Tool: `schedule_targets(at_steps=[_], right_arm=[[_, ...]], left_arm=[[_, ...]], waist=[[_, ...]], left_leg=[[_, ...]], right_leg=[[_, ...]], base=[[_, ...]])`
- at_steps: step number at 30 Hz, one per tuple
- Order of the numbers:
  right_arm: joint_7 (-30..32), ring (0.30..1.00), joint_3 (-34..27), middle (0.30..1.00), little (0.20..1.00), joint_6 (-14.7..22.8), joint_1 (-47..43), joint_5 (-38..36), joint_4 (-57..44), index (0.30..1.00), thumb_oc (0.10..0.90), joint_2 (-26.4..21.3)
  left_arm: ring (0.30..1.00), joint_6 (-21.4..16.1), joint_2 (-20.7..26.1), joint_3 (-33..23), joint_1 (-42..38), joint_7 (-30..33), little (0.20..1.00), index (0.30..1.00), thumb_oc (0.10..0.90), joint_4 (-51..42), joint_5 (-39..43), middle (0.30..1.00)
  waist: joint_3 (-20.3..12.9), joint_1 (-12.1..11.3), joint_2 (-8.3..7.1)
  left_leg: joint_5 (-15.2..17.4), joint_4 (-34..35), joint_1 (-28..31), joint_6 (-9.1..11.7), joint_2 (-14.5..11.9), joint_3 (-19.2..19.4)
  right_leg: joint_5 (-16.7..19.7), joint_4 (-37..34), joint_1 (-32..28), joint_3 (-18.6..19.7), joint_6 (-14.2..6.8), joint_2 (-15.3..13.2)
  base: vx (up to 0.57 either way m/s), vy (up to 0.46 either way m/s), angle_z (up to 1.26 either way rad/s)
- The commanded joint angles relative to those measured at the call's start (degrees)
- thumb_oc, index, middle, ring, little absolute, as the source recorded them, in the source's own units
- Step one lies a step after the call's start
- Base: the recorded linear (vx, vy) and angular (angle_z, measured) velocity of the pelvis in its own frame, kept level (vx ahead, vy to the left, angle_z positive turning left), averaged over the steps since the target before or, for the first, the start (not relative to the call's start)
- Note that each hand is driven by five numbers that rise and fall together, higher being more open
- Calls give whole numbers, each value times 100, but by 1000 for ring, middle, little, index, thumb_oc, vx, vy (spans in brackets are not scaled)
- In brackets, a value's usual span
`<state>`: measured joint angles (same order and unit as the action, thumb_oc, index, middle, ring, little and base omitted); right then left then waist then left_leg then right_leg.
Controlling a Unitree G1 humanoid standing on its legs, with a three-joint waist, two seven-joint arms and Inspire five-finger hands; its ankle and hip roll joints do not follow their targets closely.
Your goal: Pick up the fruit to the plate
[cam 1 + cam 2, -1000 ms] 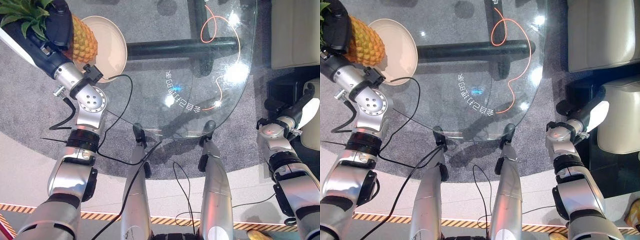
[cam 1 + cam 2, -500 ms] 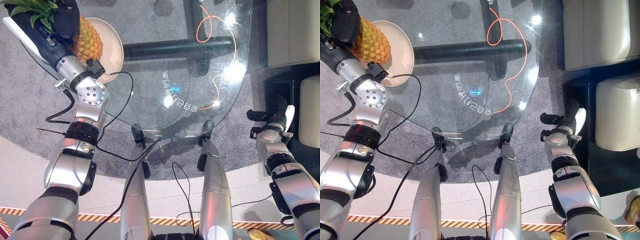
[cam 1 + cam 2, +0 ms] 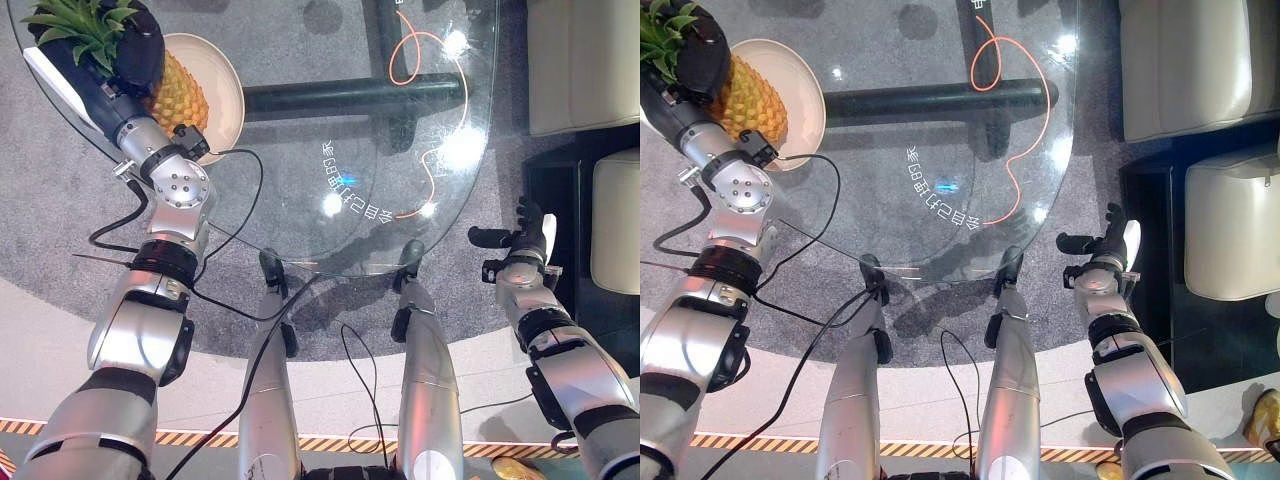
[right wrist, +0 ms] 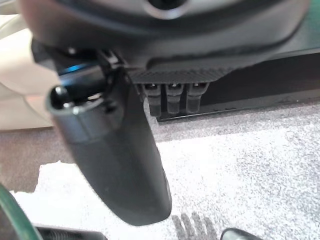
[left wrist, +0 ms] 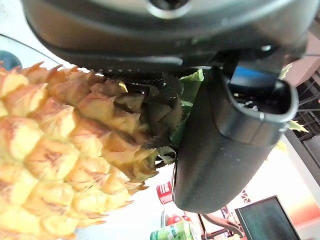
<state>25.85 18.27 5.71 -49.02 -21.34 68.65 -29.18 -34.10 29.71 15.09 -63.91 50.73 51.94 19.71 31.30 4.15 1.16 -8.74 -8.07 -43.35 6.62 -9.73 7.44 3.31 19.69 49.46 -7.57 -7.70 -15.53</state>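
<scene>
My left hand (image 3: 125, 55) grips the spiky yellow pineapple (image 3: 180, 88) near its crown, keeping it upright over the round cream plate (image 3: 222, 85) at far left; right hand (image 3: 1108, 245) idle, fingers relaxed.

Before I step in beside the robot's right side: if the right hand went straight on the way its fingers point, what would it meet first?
The right hand, open and off the glass table's edge, points away from the robot, down toward the carpet by the low black base. That carpet looks like the first thing, though depth is unclear.
</scene>
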Motion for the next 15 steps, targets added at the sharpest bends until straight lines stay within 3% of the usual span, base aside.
schedule_targets(at_steps=[1, 7, 10, 11, 15], right_arm=[[153, 900, 150, 900, 900, 192, -93, 165, 111, 900, 800, -256], [135, 900, 155, 900, 900, 210, -108, 192, 109, 900, 800, -257], [130, 900, 177, 900, 900, 173, -145, 179, 77, 900, 800, -267], [111, 900, 182, 900, 900, 174, -149, 183, 77, 900, 800, -274], [118, 900, 194, 900, 900, 236, -129, 179, 102, 900, 800, -260]], left_arm=[[300, -476, 554, -133, -972, 157, 200, 300, 100, 74, -43, 300], [300, -361, 557, -79, -1068, 72, 200, 300, 100, 189, -56, 300], [392, -276, 567, -65, -1083, 90, 307, 392, 207, 247, -83, 392], [462, -274, 579, -59, -1087, 79, 389, 462, 289, 285, -60, 462], [535, -213, 606, -23, -1147, 68, 475, 535, 375, 393, -35, 535]], waist=[[-150, -76, -133], [-150, -54, -144], [-150, -45, -152], [-150, -40, -153], [-150, -25, -161]], left_leg=[[551, -749, -355, 255, -86, -300], [559, -758, -361, 255, -80, -296], [551, -738, -355, 260, -79, -292], [549, -729, -354, 258, -80, -292], [552, -737, -369, 265, -92, -294]], right_leg=[[-92, -186, -121, -30, -161, 105], [-87, -185, -106, -18, -167, 106], [-75, -213, -112, -13, -170, 110], [-78, -213, -109, -10, -168, 115], [-83, -205, -88, -3, -170, 118]], base=[[0, 0, 0], [0, 0, 0], [0, 0, 0], [0, 0, 0], [0, 0, 0]])
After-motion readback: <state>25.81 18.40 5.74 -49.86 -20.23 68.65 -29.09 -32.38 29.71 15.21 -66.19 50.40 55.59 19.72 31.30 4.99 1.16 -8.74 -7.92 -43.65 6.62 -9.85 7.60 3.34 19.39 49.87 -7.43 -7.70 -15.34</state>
